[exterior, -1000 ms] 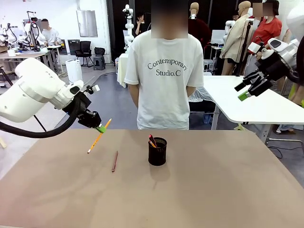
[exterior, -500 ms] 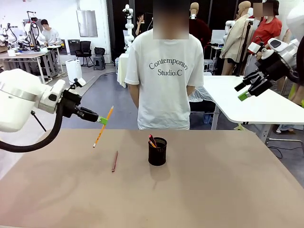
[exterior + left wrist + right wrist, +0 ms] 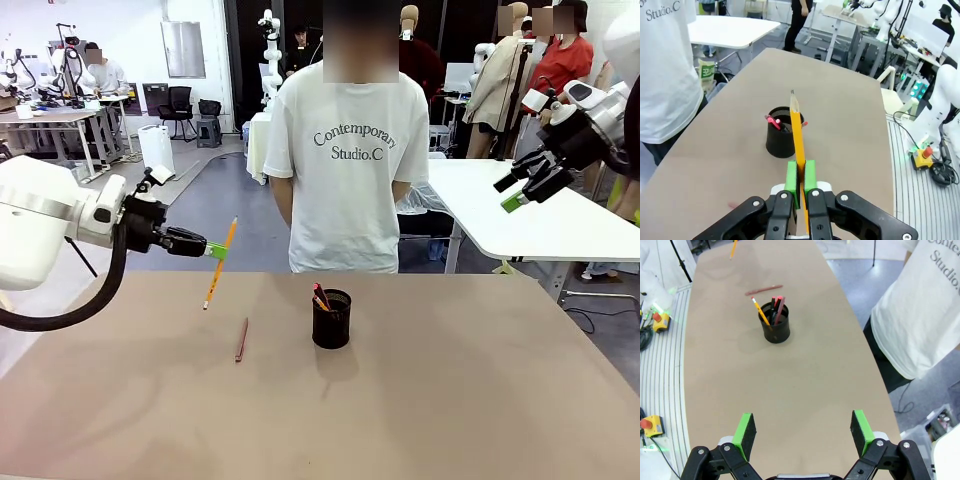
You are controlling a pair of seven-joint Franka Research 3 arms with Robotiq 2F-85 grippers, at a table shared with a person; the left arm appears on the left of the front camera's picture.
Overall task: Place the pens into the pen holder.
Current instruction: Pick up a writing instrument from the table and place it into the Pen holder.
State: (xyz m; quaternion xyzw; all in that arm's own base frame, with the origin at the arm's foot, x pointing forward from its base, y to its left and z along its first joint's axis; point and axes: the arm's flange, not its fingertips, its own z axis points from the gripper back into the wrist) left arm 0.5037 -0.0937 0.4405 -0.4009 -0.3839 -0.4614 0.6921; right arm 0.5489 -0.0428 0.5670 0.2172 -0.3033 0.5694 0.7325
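My left gripper (image 3: 214,250) is shut on a yellow-orange pen (image 3: 219,264), which hangs steeply in the air above the table's far left. In the left wrist view the pen (image 3: 797,125) sticks out between the green pads (image 3: 791,176), its tip pointing over the black mesh pen holder (image 3: 782,137). The holder (image 3: 331,320) stands mid-table with a pinkish-red pen (image 3: 779,304) and a yellow one (image 3: 760,311) inside. A reddish-brown pen (image 3: 241,340) lies flat to its left. My right gripper (image 3: 521,192) is open and empty, raised high at the far right.
A person in a white T-shirt (image 3: 345,160) stands at the table's far edge, hands behind the back. The brown table (image 3: 450,400) is bare on its right half and at the front. A white table (image 3: 520,215) stands behind on the right.
My left gripper lifted the yellow-orange pen higher and swung level. The pen now hangs steeper. The right arm, the holder and the pen on the table stayed still.
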